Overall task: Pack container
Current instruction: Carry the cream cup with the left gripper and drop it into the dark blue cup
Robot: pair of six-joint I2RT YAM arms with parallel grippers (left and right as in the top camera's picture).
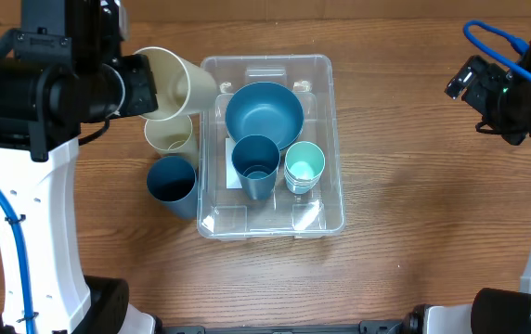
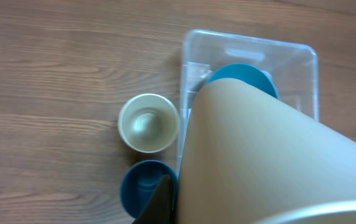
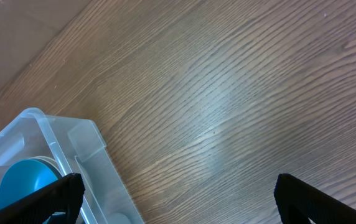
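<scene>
Can plainly see the left hand (image 1: 143,85), beside the big cream cup (image 1: 180,82) and gripping it tilted by the far left corner of the clear bin (image 1: 238,221) in the middle of the brown wooden desk (image 1: 414,223); right hand (image 3: 178,190) spread wide, holding nothing.

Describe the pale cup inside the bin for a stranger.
Find the clear bin in the middle of the table. A small cup stands by its right wall. Only it is mint green; the taller cup beside it is dark blue.
</scene>
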